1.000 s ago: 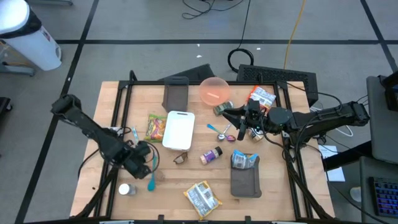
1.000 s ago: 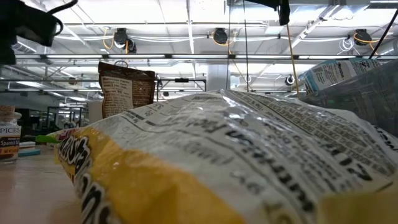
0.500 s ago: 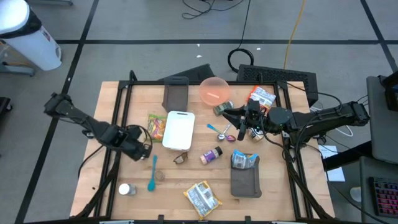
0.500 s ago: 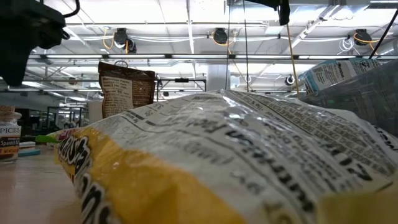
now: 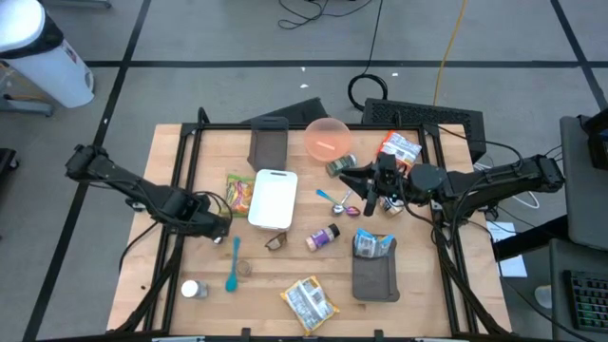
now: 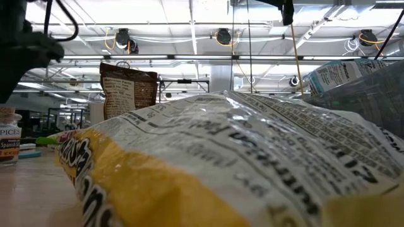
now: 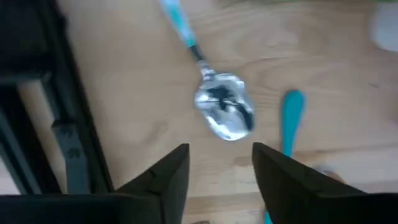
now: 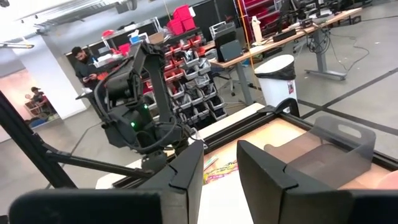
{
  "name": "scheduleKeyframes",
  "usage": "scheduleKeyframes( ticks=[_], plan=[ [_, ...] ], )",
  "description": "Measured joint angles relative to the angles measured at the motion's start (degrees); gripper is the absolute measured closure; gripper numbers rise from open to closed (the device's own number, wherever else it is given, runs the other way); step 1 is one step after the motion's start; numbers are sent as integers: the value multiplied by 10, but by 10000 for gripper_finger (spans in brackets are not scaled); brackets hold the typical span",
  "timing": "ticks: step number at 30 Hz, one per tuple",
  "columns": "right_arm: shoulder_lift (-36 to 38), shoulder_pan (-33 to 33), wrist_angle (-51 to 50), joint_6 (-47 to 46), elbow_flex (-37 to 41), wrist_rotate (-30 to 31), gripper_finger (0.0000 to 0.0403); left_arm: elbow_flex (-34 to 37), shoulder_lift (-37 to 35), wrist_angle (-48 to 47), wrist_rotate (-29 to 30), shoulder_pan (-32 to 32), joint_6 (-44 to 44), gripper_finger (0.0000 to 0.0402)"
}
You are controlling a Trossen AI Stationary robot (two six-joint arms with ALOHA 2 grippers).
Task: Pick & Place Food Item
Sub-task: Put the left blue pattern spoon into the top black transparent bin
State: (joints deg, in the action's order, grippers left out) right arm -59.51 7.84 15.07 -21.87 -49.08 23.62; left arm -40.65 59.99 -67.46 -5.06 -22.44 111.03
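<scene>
Crinkled yellow-and-white snack bag (image 5: 310, 301), flat

Two dark, matte, jointed arms, black cabling looped alongside. Left pincer (image 7: 214, 177) with blunt black fingers (image 7: 165, 177); right pincer (image 8: 219, 171) with the same flat, angular dark fingers (image 8: 189, 168).

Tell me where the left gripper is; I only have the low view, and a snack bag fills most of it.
Observer: The left gripper hovers just left of the white board.
Operator: Holding anything?
Observer: No. The left wrist view shows its jaws apart and empty above a teal-handled spoon.
Operator: And the right gripper?
Observer: The right gripper is right of centre, near the pink bowl, jaws apart and empty.
</scene>
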Motion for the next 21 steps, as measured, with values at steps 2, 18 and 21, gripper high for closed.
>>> scheduleKeyframes(
  ticks=[2, 18, 21],
  plan=[
    [0, 2, 0, 0, 0, 0, 314, 9, 0, 0, -4, -3, 40, 193],
    [0, 2, -4, 1, 0, -2, 314, 65, 0, 25, 91, -4, 239, 169],
    [0, 2, -4, 4, 0, -1, 314, 88, 0, 69, 91, 2, 239, 169]
  ],
)
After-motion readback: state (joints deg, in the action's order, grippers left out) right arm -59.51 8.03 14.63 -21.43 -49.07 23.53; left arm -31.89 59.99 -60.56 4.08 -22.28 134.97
